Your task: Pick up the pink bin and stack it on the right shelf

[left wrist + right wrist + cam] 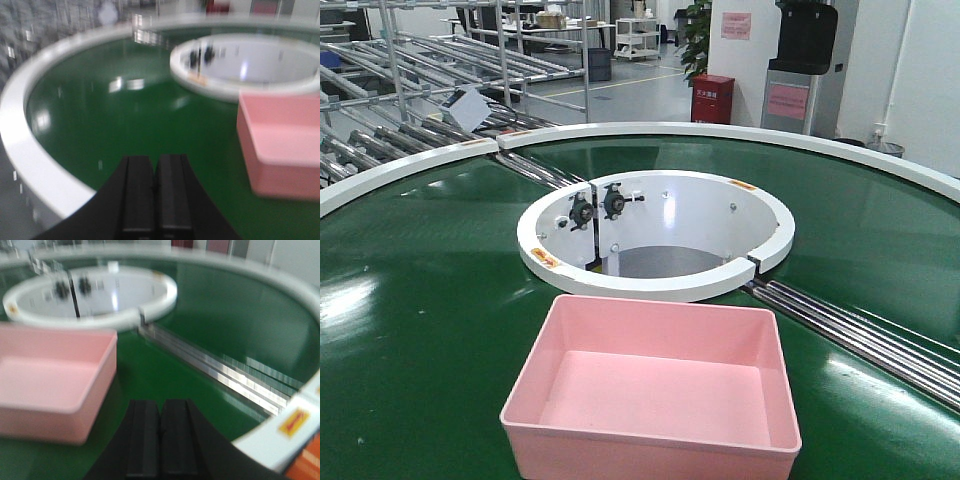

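**Both hands pressed together, one on each side of the pink bin**

The left hand is held well above the belt with its two black fingers together and nothing between them. The right hand is the same: fingers together, empty. Both wrist views are blurred.

The wide, glossy green curved conveyor belt fills most of the front view, bordered by a white outer rim. At its centre stands a white ring-shaped wall around a round opening.

The large shallow pale-pink rectangular plastic bin sits upright and empty on the belt, just in front of the ring and nearest the camera. In the left wrist view the bin lies ahead and to the right of the hand, apart from it. In the right wrist view it lies ahead and to the left, also untouched.

A band of shiny steel rollers crosses the belt to the bin's right. Two small black knobs are fixed inside the ring.
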`<state>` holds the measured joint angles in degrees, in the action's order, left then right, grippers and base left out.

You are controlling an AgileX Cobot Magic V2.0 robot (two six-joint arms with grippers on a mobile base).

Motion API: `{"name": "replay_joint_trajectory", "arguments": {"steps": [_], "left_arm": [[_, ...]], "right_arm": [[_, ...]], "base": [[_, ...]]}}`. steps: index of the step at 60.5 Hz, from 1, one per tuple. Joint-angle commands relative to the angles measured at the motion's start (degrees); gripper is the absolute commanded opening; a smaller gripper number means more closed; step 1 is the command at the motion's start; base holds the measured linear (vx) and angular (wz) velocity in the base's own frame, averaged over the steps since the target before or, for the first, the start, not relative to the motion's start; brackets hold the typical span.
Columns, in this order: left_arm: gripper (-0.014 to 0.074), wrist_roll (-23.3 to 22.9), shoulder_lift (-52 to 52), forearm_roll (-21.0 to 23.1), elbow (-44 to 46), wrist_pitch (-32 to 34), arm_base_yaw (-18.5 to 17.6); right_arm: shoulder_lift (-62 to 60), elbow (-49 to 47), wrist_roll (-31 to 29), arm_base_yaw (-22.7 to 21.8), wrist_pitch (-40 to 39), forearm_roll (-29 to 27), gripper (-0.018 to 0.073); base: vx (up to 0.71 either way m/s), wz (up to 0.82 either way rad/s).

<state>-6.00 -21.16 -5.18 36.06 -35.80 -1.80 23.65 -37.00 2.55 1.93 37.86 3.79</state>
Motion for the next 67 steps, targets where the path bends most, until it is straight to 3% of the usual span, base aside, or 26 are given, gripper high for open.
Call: {"name": "replay_joint_trajectory", "arguments": {"steps": [1,13,20,25,32,41,55,67], "left_arm": [[-0.0003,-0.2,-4.2,0.8,1.8,-1.1,0.0],[0.0010,-0.4,-9.6,0.7,1.8,-2.1,0.0],[0.0116,0.2,-13.0,0.7,1.9,-3.7,0.0],[0.0246,3.1,-16.1,1.3,2.1,-3.8,0.0],[0.0458,8.5,-20.1,6.5,3.4,-2.6,-2.0],[0.0603,17.1,-28.9,12.3,8.3,-3.6,-6.9],[0.0602,22.7,-46.5,14.1,20.6,-3.8,-10.9],[0.0587,24.2,-61.6,14.0,33.9,-5.5,-13.0]], "right_arm": [[4.9,-1.3,0.0,-0.1,-2.0,0.3,-0.0009],[13.1,0.1,-1.3,-0.1,1.2,0.3,0.0005],[17.4,0.0,-4.2,0.0,2.9,-1.7,0.0089],[20.3,0.0,-8.0,1.1,2.8,-4.4,0.0235],[24.0,-0.6,-13.2,4.6,1.8,-7.2,0.0445],[30.7,-6.2,-13.8,9.6,4.4,-5.6,0.0608],[46.2,-21.7,-11.9,10.7,14.4,-5.6,0.0615],[58.5,-34.1,-11.2,10.7,19.1,-5.8,0.0581]], "base": [[0.00,0.00],[0.00,0.00],[0.00,0.00],[0.00,0.00],[0.00,0.00],[0.00,0.00],[0.00,0.00],[0.00,0.00]]}}
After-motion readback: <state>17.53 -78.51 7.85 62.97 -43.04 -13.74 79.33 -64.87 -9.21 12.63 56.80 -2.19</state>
